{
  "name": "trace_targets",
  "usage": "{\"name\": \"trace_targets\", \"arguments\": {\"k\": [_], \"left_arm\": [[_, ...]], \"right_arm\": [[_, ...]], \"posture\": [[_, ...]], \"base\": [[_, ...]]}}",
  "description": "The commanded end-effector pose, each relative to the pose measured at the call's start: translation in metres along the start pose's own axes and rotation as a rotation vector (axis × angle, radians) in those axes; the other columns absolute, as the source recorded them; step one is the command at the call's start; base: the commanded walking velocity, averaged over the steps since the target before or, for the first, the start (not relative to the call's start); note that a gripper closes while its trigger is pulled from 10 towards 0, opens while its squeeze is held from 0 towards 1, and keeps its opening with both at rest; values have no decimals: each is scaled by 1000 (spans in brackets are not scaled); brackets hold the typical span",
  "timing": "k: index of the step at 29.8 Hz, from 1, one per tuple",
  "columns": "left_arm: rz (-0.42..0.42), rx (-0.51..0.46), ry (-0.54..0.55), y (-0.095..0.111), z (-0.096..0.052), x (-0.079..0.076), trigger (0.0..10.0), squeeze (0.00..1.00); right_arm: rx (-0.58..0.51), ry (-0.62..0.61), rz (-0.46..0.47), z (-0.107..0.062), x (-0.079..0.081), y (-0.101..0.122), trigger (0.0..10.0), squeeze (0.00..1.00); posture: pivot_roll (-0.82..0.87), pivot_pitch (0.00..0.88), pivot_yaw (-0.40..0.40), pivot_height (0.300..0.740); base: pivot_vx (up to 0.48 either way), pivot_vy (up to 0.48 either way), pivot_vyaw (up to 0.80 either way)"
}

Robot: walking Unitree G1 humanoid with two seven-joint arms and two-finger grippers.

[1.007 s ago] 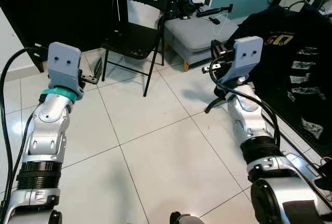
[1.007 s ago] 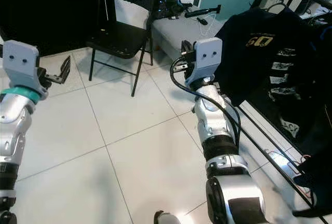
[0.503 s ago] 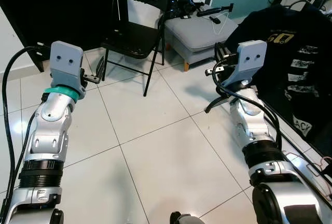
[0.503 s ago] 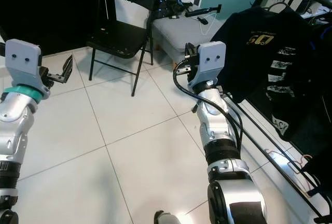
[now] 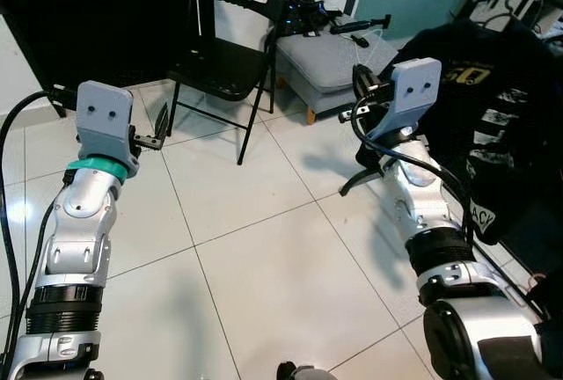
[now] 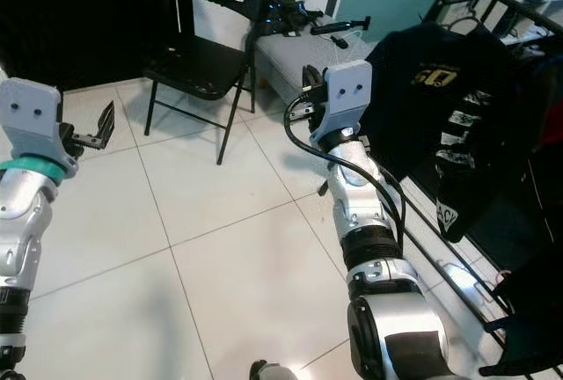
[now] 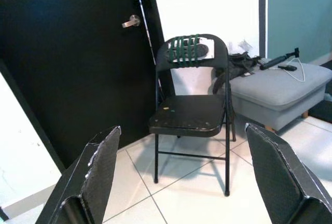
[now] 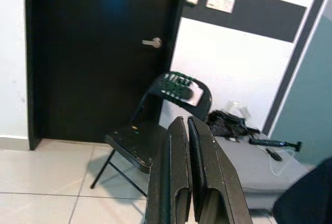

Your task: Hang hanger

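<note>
I'm holding the left gripper (image 7: pixel 184 177) wide open and empty, the right gripper (image 8: pixel 189 182) pressed closed on nothing. Hanger (image 6: pixel 466 2) with black shirt (image 6: pixel 440 98) is hanging upper right.

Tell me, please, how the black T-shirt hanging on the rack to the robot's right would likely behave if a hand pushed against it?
The black T-shirt hangs in loose folds, so it would probably give way and swing rather than resist. It looks like soft cloth, likely light and floppy, so a push would mostly bunch it up. It seems to hang from a hanger at its top, so it might sway or slide along the rack.
</note>
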State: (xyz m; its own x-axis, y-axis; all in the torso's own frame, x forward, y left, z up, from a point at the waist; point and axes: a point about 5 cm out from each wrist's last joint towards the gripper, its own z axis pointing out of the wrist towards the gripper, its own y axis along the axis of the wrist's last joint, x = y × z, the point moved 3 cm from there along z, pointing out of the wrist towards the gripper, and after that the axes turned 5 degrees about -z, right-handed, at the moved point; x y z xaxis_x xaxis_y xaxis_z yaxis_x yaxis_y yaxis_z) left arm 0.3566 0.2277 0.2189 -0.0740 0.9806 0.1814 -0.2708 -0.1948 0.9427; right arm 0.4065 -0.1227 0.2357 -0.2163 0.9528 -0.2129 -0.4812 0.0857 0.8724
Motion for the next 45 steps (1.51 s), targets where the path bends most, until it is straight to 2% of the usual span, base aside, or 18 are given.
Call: {"name": "trace_targets", "arguments": {"k": [1, 8, 11, 22, 28, 34, 36, 40, 42, 43, 44, 45], "left_arm": [[-14, 6, -4, -2, 4, -4, 10000, 0], [-19, -3, -33, 0, 11, -11, 10000, 0], [-15, -14, -62, 5, 14, -16, 10000, 0], [28, -47, -74, 16, 18, -16, 10000, 0], [18, -76, -70, 25, 18, -12, 10000, 0], [8, -92, -85, 30, 19, -17, 10000, 0], [0, -109, -89, 36, 21, -18, 10000, 0], [-4, -119, -93, 40, 22, -19, 10000, 0], [-3, -130, -134, 44, 23, -24, 10000, 0], [-2, -143, -166, 49, 24, -28, 10000, 0], [-2, -143, -166, 49, 24, -28, 10000, 0], [-18, -153, -188, 54, 25, -33, 10000, 0]], "right_arm": [[-12, -8, -15, 4, -5, 5, 10000, 0], [-18, -43, -32, -1, -14, 5, 10000, 0], [-6, -65, -29, -10, -17, -1, 10000, 0], [-2, -62, -26, -5, -20, -1, 10000, 0], [-10, 6, -38, -1, -14, 3, 10000, 0], [-35, 1, -25, 2, -12, 9, 10000, 0], [-56, 44, -23, 4, -5, 15, 10000, 0], [-65, 74, -24, 5, -1, 17, 10000, 0], [-75, 56, -25, 5, -7, 20, 10000, 0], [-88, 18, -1, 5, -15, 23, 10000, 0], [-88, 18, -1, 5, -15, 23, 10000, 0], [-92, -27, 59, 4, -23, 24, 10000, 0]], "posture": [[52, 0, -57, 740], [35, 0, -39, 740], [43, 0, -24, 740], [83, 0, -33, 740], [81, 0, -28, 740], [82, 0, -20, 740], [82, 0, -20, 740], [75, 0, -15, 740], [71, 0, -13, 740], [71, 0, -13, 740], [71, 0, -13, 740], [65, 0, -6, 740]], "base": [[0, 0, 0], [0, 0, 0], [0, 0, 0], [0, 0, 0], [0, 0, 0], [0, 0, 0], [0, 0, 0], [0, 0, 0], [0, 0, 0], [0, 0, 0], [0, 0, 0], [0, 0, 0]]}}
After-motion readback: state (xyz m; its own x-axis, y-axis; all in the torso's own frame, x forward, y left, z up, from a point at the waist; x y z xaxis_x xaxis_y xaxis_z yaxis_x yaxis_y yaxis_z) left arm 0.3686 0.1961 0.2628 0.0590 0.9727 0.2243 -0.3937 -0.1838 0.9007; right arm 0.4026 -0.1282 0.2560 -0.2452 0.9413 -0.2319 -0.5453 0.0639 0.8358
